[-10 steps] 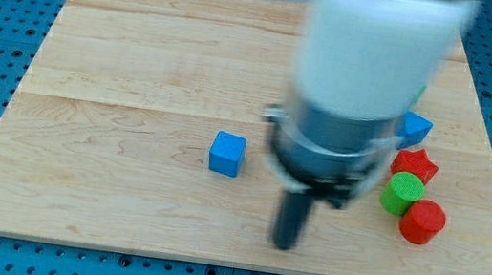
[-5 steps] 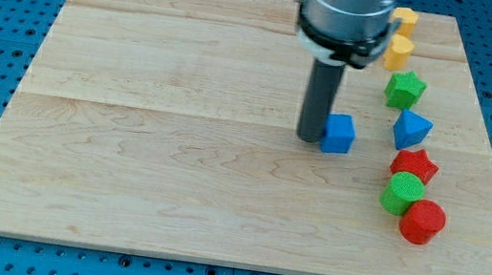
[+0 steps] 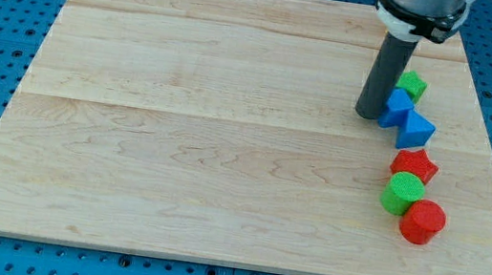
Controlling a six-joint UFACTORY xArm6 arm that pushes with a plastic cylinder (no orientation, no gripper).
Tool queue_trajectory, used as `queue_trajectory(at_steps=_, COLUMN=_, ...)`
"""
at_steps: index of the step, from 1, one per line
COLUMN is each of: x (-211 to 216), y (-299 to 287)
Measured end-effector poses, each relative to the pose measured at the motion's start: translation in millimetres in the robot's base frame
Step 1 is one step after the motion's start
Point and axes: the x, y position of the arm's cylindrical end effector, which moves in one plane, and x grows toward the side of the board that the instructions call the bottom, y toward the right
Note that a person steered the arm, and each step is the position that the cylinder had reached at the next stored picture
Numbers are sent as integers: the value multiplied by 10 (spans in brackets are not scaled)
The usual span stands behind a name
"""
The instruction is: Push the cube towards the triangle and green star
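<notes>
Here: counter (image 3: 177,147), wooden, on blue pegboard. Dark rod, no gripper fitted; my tip (image 3: 368,115) touches the left face of the blue cube (image 3: 394,108). Cube sits against the blue triangle (image 3: 414,130) and just below the green star (image 3: 412,85). Below: red star (image 3: 415,165), green cylinder (image 3: 403,193), red cylinder (image 3: 422,222).

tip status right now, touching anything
My tip: no jaws, just a rod; it sits against the blue cube on the view's left side, holding nothing.
</notes>
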Motion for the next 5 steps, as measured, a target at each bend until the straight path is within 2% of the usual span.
queue_trajectory(at_steps=1, x=-89, y=-107)
queue_trajectory(at_steps=5, x=-265, y=108)
